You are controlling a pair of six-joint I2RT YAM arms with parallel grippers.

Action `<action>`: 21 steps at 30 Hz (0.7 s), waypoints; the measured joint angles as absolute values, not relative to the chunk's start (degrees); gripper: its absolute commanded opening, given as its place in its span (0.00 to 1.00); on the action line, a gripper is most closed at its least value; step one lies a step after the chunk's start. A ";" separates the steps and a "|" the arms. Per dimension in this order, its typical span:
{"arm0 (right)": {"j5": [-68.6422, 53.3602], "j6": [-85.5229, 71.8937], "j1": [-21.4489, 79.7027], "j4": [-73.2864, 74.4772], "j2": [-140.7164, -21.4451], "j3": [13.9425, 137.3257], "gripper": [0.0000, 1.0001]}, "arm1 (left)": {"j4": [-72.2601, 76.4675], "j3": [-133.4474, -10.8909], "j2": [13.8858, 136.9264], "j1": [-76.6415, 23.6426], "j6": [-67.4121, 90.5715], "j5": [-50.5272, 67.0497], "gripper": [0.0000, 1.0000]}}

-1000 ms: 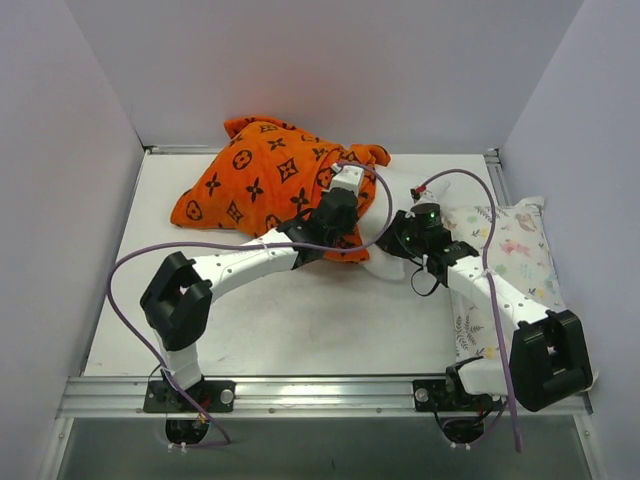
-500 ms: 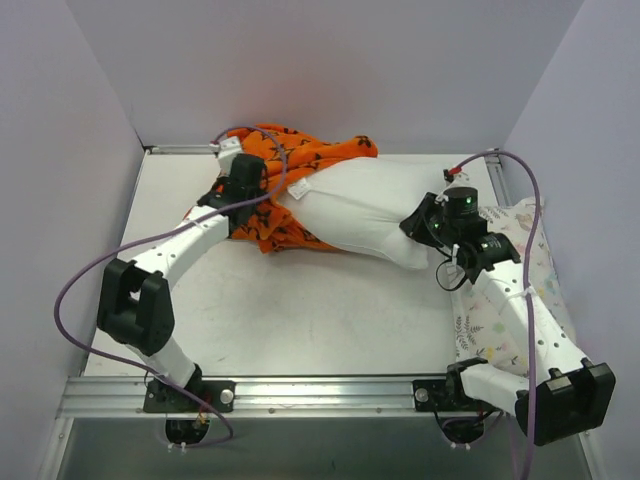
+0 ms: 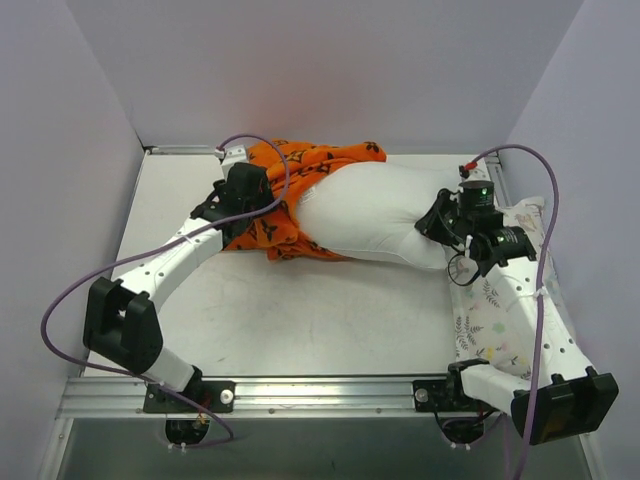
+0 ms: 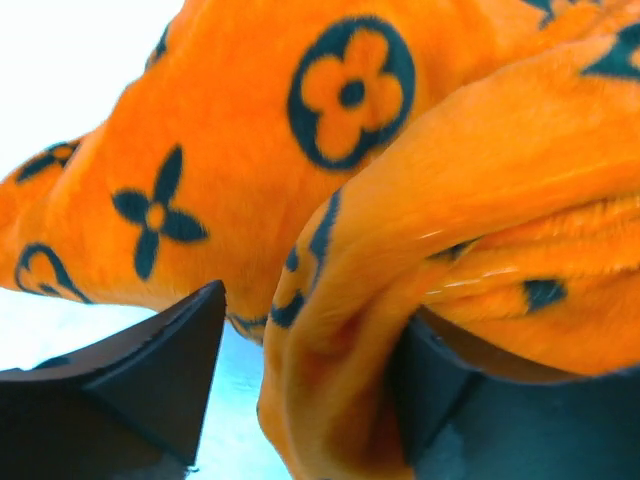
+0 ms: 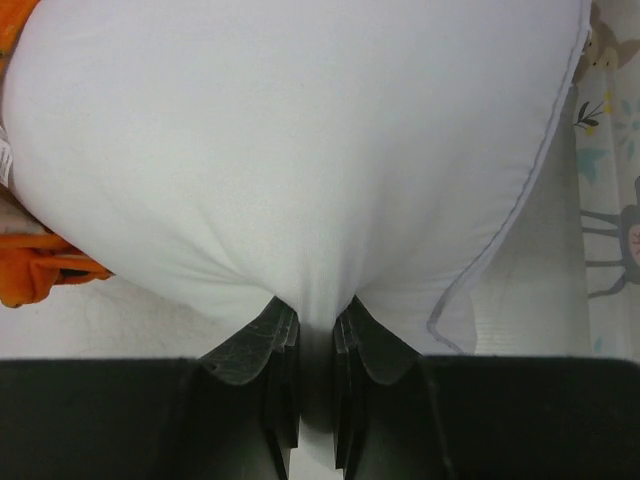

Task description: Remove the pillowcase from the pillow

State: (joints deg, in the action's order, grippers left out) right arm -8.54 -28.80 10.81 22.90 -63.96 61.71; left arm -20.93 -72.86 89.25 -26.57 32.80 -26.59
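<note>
Right gripper [image 5: 315,312] on right end of pillow [image 5: 300,150], long axis left-to-right.

pillowcase [image 4: 230,200] plush orange cloth, short fuzzy nap, soft sheen on folds; pillow [image 5: 300,150] smooth matt white cloth, piped seam at edge; right gripper [image 5: 315,310] matt black plastic, faintly grained; worktop [image 3: 300,320] matt white, lightly scuffed; front rail [image 3: 320,392] brushed metal

A matte white tabletop [image 3: 300,320] is boxed in by plain pale grey-lavender panels: a back wall [image 3: 320,70], a left wall [image 3: 60,200] and a right wall [image 3: 590,130]. An aluminium rail [image 3: 320,392] runs along the near edge. The light is soft and even.
</note>
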 measured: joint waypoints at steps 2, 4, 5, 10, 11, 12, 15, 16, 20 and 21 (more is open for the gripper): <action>-8.58 -28.42 10.61 24.14 -64.18 63.53 0.00 | -19.88 -71.44 87.35 -27.05 32.03 -24.43 0.93; -8.78 -28.25 10.63 24.77 -64.18 64.88 0.00 | -19.44 -70.41 85.30 -28.25 31.07 -23.27 0.98; -8.84 -28.16 10.72 24.99 -64.18 65.41 0.00 | -19.46 -70.28 84.49 -29.34 30.70 -23.35 0.97; -8.86 -27.70 10.98 26.55 -64.20 67.07 0.00 | -19.03 -66.11 76.49 -36.99 31.31 -25.56 0.98; -8.86 -27.59 10.96 26.85 -64.20 67.22 0.00 | -18.74 -63.92 74.24 -37.69 32.45 -26.15 0.98; -8.86 -27.53 10.98 27.27 -64.23 67.44 0.00 | -17.12 -60.75 71.64 -38.15 33.41 -26.74 0.97; -8.86 -27.31 11.00 27.73 -64.36 67.79 0.00 | -14.46 -50.48 64.34 -39.35 34.98 -27.18 0.97; -8.86 -27.29 11.03 27.77 -64.40 67.85 0.00 | -12.62 -47.46 62.87 -39.94 35.07 -26.85 0.98; -8.84 -27.09 11.44 28.08 -64.40 68.10 0.00 | -4.32 -39.68 63.64 -41.89 34.06 -22.41 0.97; -8.84 -27.09 11.62 28.16 -64.40 68.18 0.00 | -2.24 -38.74 64.93 -42.11 33.85 -21.76 0.97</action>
